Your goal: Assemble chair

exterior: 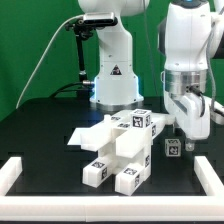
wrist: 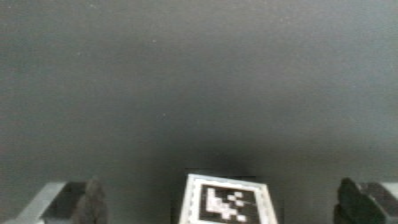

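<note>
Exterior view: white border rail (exterior: 110,203) runs along the front edge, nearest the camera, with side rails turning back at both ends. Behind it on the black desk (exterior: 45,125), the chair parts (exterior: 118,150) sit in a cluster near the middle: flat panel at the back on the exterior view's left, bars angled toward the front, tagged cubes on top and at the front ends. One small tagged cube (exterior: 172,147) stands apart, just beside the cluster on the exterior view's right. The pincer (exterior: 190,127) hangs over that cube, fingers pointing down, not touching it. Jaws stand wide, nothing held. White arm body rises above it; the arm's base (exterior: 113,85) sits at the back of the desk. Green backdrop behind.

Wrist view: mostly bare dark desk (wrist: 196,80), blurred. Both fingertips (wrist: 63,203) show at the frame edge, well apart, empty gap. The tagged cube (wrist: 226,198) lies between them, touching neither as far as I can tell.
</note>
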